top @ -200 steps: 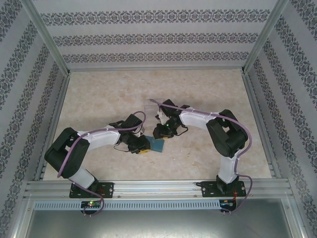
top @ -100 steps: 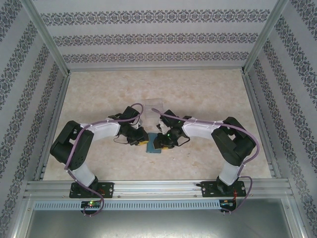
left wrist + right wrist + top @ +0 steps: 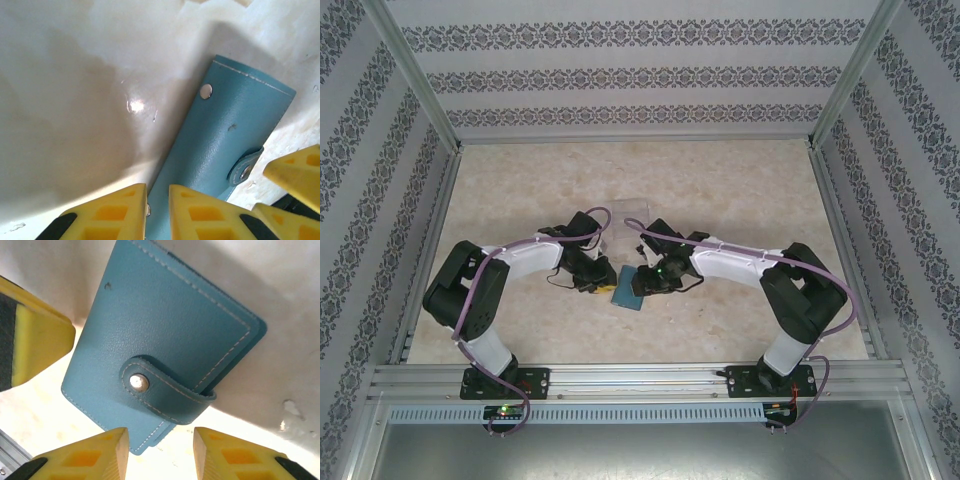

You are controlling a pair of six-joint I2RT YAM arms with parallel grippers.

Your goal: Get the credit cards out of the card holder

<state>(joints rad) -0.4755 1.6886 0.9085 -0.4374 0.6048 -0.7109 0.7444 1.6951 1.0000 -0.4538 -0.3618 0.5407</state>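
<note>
You have the teal-blue stitched bifold card holder [image 3: 225,130], lying closed on the beige marbled table [image 3: 720,190], at the part-open left gripper [image 3: 156,195]; the right gripper [image 3: 160,436] is straddling its snapped strap [image 3: 167,392] edge, fingers spread.

Card holder: on my feed, a soft teal-blue bifold card holder [image 3: 170,335], pale stitching [image 3: 220,305], silver snap stud [image 3: 139,383].
Fingers: bright yellow on the left gripper [image 3: 156,195] and right gripper [image 3: 160,437].
Tabletop: cream marbled table [image 3: 740,190].
Surround: white walls [image 3: 640,95], dark floral bands.
</note>
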